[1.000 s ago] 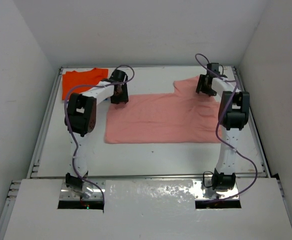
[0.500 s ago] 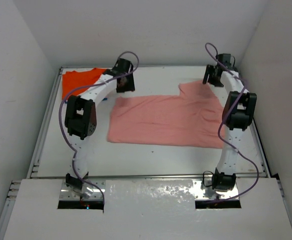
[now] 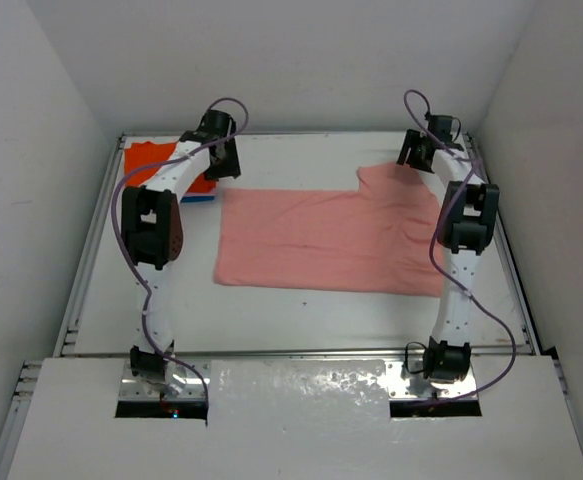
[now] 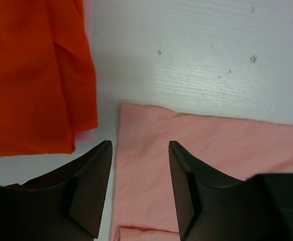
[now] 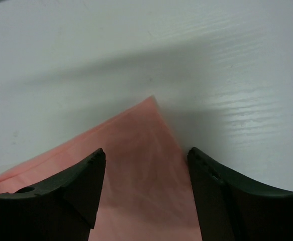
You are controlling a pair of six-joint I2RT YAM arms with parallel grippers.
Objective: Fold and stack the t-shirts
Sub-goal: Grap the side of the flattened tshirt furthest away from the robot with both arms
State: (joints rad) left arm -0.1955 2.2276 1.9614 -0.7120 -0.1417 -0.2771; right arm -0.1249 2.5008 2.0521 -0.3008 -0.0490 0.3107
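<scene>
The salmon-pink t-shirt (image 3: pixel 321 240) lies spread flat across the middle of the table. My left gripper (image 3: pixel 223 163) is open and empty just above the shirt's far left corner (image 4: pixel 211 145), its fingers (image 4: pixel 93 170) apart. The orange t-shirt (image 3: pixel 149 158) lies folded at the far left, close to the left of that gripper in the left wrist view (image 4: pixel 30 75). A thin blue edge (image 3: pixel 199 198) shows beside it. My right gripper (image 3: pixel 411 158) is open and empty over the pink shirt's far right corner (image 5: pixel 141 150).
The white table (image 3: pixel 301 310) has raised rails along its left, right and far sides. White walls stand close behind and on both sides. Purple cables loop over both arms near the far edge.
Both grippers moved toward the far edge. The left gripper then swung left toward the orange shirt. Both jaws now stand open.
</scene>
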